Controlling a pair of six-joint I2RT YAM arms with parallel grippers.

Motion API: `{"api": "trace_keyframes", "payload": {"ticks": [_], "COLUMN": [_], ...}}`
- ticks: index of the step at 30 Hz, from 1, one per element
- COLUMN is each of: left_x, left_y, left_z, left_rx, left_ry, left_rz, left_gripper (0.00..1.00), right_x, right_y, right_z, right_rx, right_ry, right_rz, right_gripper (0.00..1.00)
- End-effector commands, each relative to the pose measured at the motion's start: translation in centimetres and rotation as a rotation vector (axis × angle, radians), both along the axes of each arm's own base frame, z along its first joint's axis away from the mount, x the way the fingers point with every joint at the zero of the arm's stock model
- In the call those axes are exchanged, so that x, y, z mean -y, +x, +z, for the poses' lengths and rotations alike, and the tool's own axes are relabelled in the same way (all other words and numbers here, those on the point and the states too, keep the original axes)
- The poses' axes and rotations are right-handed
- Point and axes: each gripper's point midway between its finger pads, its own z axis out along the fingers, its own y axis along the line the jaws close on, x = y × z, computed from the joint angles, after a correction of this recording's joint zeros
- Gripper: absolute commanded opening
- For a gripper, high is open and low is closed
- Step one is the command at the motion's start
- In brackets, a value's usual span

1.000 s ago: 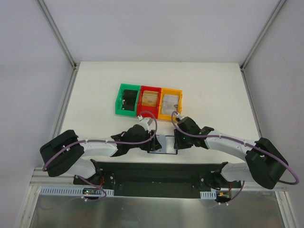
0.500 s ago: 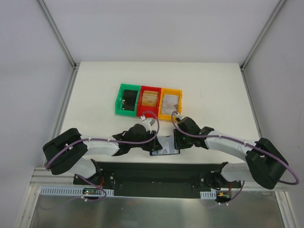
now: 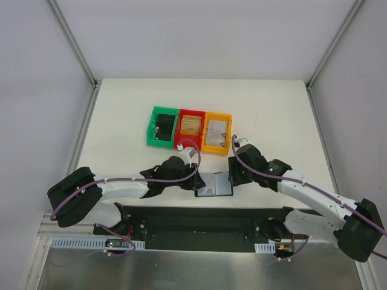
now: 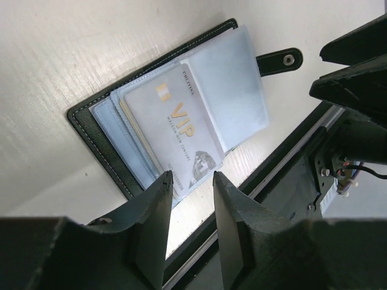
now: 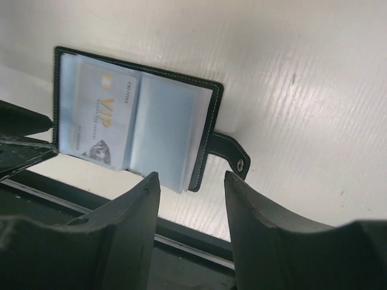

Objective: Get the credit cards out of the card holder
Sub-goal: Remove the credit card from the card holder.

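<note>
left tool [image 4: 190,181]: released, nothing between the jaws; hangs over the holder's left end, tips framing the near end of the top card
right tool [image 5: 190,178]: released too, empty; over the holder's tab-side half, apart from it
contact: cannot tell whether the left tips touch the card
card [image 4: 181,130]: pale grey, "VIP" print, lies in a clear sleeve on the left panel; more card edges stacked under it
holder [image 3: 214,184]: open flat on the desk [image 3: 121,121] at its near edge, between the two tools; tab [image 4: 279,60] sticks out on the right side
bins [image 3: 191,127]: green, red, yellow in a row further back; red holds something tan, yellow something pale, likely cards already out
step: lining up to pull the top card
next move: right tool pins the holder's free panel, left tool clenches on the card's exposed end and slides it out along the sleeve
risk: holder drags along if unpinned
</note>
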Motion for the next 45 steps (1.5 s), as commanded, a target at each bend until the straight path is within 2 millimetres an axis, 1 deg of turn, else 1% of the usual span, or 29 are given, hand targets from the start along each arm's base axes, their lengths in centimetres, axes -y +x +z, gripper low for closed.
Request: {"api": "trace_keyframes", "payload": {"ticks": [1, 3, 4, 6, 7, 8, 10, 13, 16, 21, 24, 32, 37, 39, 41, 42, 43, 45], "left_x": [-0.9, -1.3, -1.3, -1.0, -0.5, 0.1, 1.0, 2.3, 2.8, 2.4, 1.4, 0.0, -0.9, -1.4, -1.9, -2.0, -2.0, -2.1], "left_y": [0.7, 0.9, 1.1, 1.0, 0.9, 0.8, 0.4, 0.0, 0.1, 0.3, 0.7, 1.2, 1.5, 1.6, 1.7, 1.7, 1.8, 1.8], "left_z": [1.3, 1.6, 1.8, 2.3, 2.8, 3.3, 3.7, 3.7, 2.5, 0.5, -0.6, -2.2, -2.9, -3.3, -3.6, -3.6, -3.6, -3.5], "left_rx": [0.064, 0.077, 0.081, 0.084, 0.088, 0.092, 0.084, 0.055, 0.026, -0.007, -0.022, -0.051, -0.069, -0.071, -0.074, -0.075, -0.075, -0.071], "left_ry": [-0.002, -0.003, -0.009, -0.038, -0.063, -0.095, -0.130, -0.146, -0.122, -0.068, -0.017, 0.043, 0.065, 0.083, 0.095, 0.097, 0.095, 0.094], "left_rz": [0.033, 0.058, 0.065, 0.060, 0.044, 0.024, -0.021, -0.071, -0.083, -0.050, -0.009, 0.045, 0.075, 0.086, 0.095, 0.100, 0.100, 0.103], "left_gripper": [0.33, 0.33, 0.33, 0.32, 0.32, 0.32, 0.31, 0.28, 0.25, 0.19, 0.16, 0.10, 0.07, 0.06, 0.06, 0.05, 0.05, 0.05], "right_x": [-0.5, -2.3, -3.1, -4.8, -5.2, -5.3, -5.3, -5.1, -4.3, -3.6, -3.7, -3.8, -2.8, -2.0, -1.4, -1.3, -0.8, -0.4], "right_y": [0.5, 0.1, 0.0, -0.3, -0.4, -0.3, -0.3, -0.5, -0.7, -1.4, -1.8, -2.8, -3.0, -3.0, -2.9, -2.9, -2.4, -2.0], "right_z": [3.1, 3.1, 3.0, 2.7, 2.3, 1.8, 0.7, -1.0, -2.6, -4.7, -5.2, -6.5, -6.9, -6.7, -6.0, -5.5, -5.0, -3.6], "right_rx": [0.051, 0.029, 0.022, -0.005, -0.017, -0.024, -0.040, -0.069, -0.095, -0.136, -0.151, -0.182, -0.181, -0.169, -0.149, -0.143, -0.111, -0.076], "right_ry": [0.036, 0.113, 0.145, 0.215, 0.224, 0.226, 0.218, 0.196, 0.174, 0.157, 0.167, 0.163, 0.130, 0.105, 0.092, 0.090, 0.069, 0.065], "right_rz": [0.028, 0.079, 0.097, 0.139, 0.147, 0.142, 0.139, 0.133, 0.109, 0.091, 0.091, 0.079, 0.037, 0.019, 0.005, 0.009, -0.007, -0.012], "right_gripper": [0.49, 0.45, 0.40, 0.33, 0.30, 0.27, 0.21, 0.17, 0.14, 0.09, 0.08, 0.06, 0.04, 0.04, 0.07, 0.10, 0.13, 0.22]}}
